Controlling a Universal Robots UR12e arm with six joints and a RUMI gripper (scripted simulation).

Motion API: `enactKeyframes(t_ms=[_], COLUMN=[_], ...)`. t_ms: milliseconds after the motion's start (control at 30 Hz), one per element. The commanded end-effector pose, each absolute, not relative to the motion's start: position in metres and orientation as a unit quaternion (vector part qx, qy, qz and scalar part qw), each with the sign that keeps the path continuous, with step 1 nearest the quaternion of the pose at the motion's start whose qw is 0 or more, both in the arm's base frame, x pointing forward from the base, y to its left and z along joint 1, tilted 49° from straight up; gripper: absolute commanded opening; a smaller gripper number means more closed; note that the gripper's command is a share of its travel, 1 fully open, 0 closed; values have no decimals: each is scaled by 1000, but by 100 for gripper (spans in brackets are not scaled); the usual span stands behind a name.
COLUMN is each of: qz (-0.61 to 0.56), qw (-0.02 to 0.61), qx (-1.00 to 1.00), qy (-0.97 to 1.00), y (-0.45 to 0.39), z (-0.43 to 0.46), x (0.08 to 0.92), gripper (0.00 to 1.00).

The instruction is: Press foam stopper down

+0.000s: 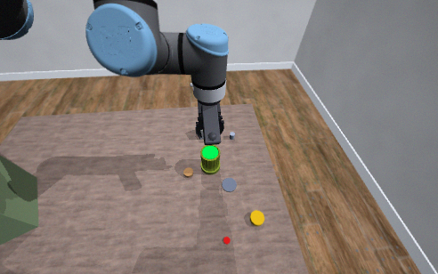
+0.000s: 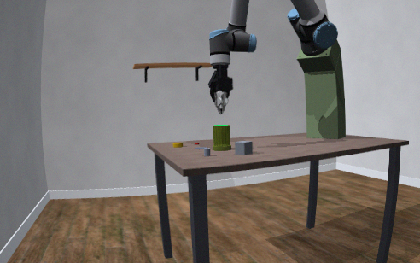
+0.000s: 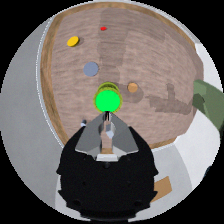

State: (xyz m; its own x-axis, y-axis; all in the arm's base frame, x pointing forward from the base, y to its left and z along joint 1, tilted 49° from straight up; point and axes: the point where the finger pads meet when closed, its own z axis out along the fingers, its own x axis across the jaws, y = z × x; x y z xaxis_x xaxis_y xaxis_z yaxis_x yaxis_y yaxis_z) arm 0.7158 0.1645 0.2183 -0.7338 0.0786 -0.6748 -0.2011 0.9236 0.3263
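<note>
I found the tool [image 2: 220,112] clenched on nothing, hanging above the jar [image 2: 221,138], which stood upright on the table [image 2: 273,160]. The foam stopper [image 1: 210,153] sat at the rim. I judged it soft and springy, best pressed centrally with closed tips, never gripped.

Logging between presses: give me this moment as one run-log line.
tool: shut, empty, hanging above jar, no contact | foam stopper: nothing on top, about rim level | jar: upright on table
</note>
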Motion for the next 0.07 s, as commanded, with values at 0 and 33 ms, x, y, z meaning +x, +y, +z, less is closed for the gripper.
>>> enactKeyframes(t_ms=[0,33], qz=[193,193], qw=[364,364], qx=[-34,-34], qy=[911,911], y=[164,164], z=[220,220], x=[715,715], gripper=[0,0])
